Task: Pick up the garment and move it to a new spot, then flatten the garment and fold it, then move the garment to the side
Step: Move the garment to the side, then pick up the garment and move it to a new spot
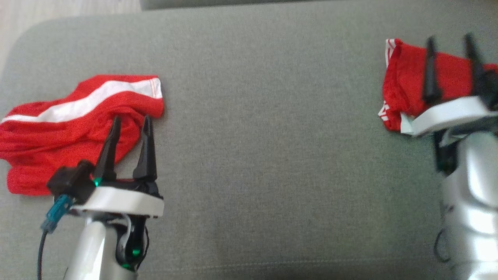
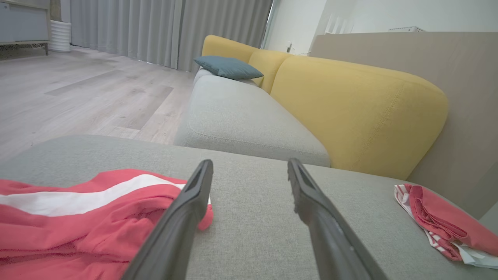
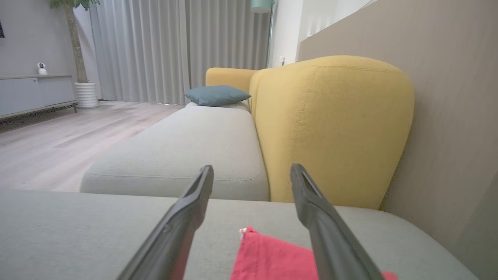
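A small folded red garment (image 1: 404, 81) with white trim lies on the grey cushion (image 1: 272, 155) at the far right. My right gripper (image 1: 449, 38) hovers over it, open; the right wrist view shows the red cloth (image 3: 268, 252) lying on the cushion below and between the spread fingers of that gripper (image 3: 252, 167). A second, crumpled red garment (image 1: 58, 132) with a broad white stripe lies at the left. My left gripper (image 1: 131, 118) is open at its near right edge, holding nothing. The left wrist view shows this gripper (image 2: 249, 162), the striped garment (image 2: 78, 217) and the folded one (image 2: 439, 221).
Beyond the cushion stands a sofa with a grey seat (image 2: 241, 112), yellow backrests (image 2: 358, 109) and a blue pillow (image 2: 227, 67). A beige wall panel (image 3: 447, 116) runs along the right side. Wooden floor (image 2: 78, 93) lies past the cushion's left edge.
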